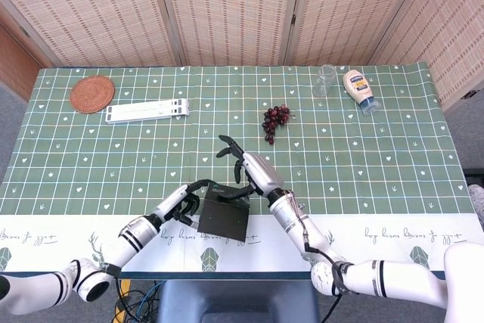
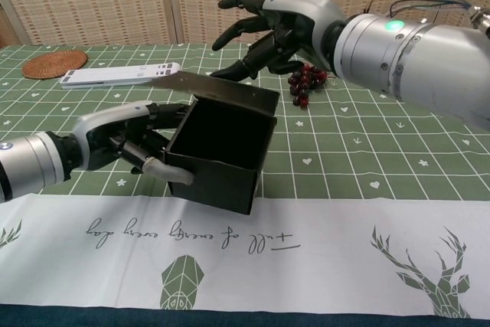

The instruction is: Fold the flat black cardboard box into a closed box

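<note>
Fingers of right hand apparently press box lid; left hand holds it.

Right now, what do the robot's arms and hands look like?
Both arms are shiny white and silver tubes with dark joint rings. The left hand and right hand have black fingers under silver-grey shells. A small green light glows on the right arm, with thin cables behind it.

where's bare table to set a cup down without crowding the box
Free: the right half of the cloth, below the bottle and right of the grapes; also the left stretch below the white stand and coaster. Crowded: front centre, where both hands flank the black box.
</note>
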Robot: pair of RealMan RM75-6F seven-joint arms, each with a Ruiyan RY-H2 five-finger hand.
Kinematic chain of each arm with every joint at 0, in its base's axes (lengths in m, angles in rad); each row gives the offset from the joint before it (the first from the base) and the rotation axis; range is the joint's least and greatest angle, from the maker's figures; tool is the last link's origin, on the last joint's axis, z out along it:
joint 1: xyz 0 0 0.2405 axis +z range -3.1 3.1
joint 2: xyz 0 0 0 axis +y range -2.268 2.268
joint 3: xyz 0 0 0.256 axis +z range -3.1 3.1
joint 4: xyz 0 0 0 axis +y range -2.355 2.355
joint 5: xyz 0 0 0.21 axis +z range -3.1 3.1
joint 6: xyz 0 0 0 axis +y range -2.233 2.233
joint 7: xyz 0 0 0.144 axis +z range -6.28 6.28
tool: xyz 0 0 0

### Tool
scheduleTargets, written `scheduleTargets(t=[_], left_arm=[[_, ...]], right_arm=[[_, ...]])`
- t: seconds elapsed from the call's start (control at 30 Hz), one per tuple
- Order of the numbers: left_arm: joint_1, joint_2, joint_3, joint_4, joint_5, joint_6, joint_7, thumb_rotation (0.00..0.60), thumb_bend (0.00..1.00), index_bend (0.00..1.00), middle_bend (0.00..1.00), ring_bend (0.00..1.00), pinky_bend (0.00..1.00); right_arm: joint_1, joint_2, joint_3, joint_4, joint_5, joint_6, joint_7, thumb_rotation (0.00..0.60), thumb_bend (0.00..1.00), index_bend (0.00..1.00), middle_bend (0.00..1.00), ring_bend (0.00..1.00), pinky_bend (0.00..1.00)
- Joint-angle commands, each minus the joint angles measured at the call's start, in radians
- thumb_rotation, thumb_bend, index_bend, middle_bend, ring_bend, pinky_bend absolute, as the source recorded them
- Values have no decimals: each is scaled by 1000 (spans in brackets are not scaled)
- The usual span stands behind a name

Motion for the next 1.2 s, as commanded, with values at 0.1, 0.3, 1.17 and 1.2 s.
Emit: scheduleTargets(t=[0.1, 0.3, 1.17, 1.2], left_arm=[[23, -43, -50, -7, -97, -27, 99, 600, 73, 307, 377, 713, 854], [50, -107, -89, 13, -185, -17, 236, 600, 73, 306, 377, 714, 861], [112, -167, -193, -38, -396, -60, 597, 600, 72, 1, 80, 639, 872], [112, -157, -189, -48, -392, -65, 607, 600, 71, 0, 50, 625, 872]], right_arm=[[89, 83, -31, -17, 137, -57, -155, 600, 0, 0, 295, 684, 1000], [172, 104, -82, -14, 228, -63, -287, 600, 0, 18, 300, 691, 1000], [297, 101, -211, -11, 283, 12, -432, 600, 0, 49, 311, 697, 1000], [296, 97, -214, -11, 280, 21, -435, 600, 0, 53, 311, 697, 1000]])
